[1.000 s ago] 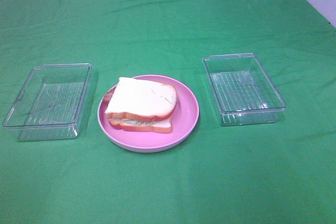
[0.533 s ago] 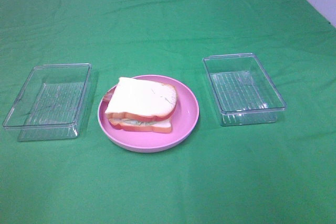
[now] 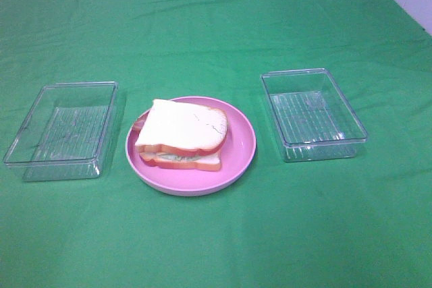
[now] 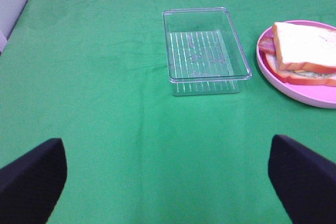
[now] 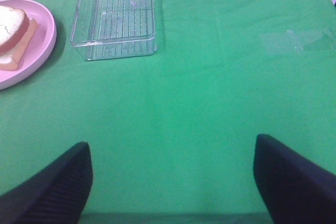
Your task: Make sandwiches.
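Sandwiches of toy white bread with orange-brown crust, stacked as one pile on a round pink plate at the middle of a green cloth-covered table. Top slice slightly skewed over the bottom slice, with a pale green filling showing along the near edge and a reddish-brown strip poking out at the far left corner. Cloth lightly wrinkled, running to the far edge of the scene; pale wall or floor just visible at the far left and far right corners. Clear ribbed plastic tray on the left, just beside the plate but apart from it, holding nothing visible. Second clear ribbed plastic tray on the right, a little farther from the plate, likewise with nothing visible inside. No arm visible from the high camera. From the left wrist camera: left gripper spread wide apart, dark fingers at either side, holding nothing, hovering over bare cloth on the near side of the left tray, with plate and sandwiches off to the right. From the right wrist camera: right gripper also spread wide and clamped on nothing, over bare cloth near the right tray, with the plate and sandwiches at the left.
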### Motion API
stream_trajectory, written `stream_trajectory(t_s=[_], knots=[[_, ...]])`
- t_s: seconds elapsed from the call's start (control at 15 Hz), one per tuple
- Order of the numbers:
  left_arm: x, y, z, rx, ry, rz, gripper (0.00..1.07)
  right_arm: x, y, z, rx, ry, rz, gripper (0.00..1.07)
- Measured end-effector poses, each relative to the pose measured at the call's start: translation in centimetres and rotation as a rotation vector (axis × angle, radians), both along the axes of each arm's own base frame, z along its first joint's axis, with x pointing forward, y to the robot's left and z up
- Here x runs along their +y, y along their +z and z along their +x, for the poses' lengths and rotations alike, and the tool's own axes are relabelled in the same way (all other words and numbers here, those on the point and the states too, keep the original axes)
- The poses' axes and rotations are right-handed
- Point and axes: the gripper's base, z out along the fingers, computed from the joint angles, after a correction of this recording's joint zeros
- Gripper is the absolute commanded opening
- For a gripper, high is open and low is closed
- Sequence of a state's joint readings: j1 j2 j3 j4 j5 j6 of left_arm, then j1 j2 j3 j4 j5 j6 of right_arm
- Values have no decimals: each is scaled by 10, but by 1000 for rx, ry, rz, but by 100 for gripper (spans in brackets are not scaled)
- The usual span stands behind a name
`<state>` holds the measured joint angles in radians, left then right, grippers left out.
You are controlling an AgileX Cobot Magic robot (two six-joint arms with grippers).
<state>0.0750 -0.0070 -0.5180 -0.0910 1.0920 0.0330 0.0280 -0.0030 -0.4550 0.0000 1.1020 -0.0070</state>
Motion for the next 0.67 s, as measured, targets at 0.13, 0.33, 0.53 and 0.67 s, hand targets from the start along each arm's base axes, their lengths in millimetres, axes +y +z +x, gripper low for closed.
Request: stream_trajectory(t_s=[0.13, 0.33, 0.53, 0.67], knots=[[0, 0, 0, 0, -1, -2, 98, 0, 0, 0, 0, 0, 0, 80], [0, 0, 0, 0, -1, -2, 98, 0, 0, 0, 0, 0, 0, 80], [0, 0, 0, 0, -2, -2, 98, 0, 0, 0, 0, 0, 0, 80], [0, 0, 0, 0, -2, -2, 98, 0, 0, 0, 0, 1, -1, 80]])
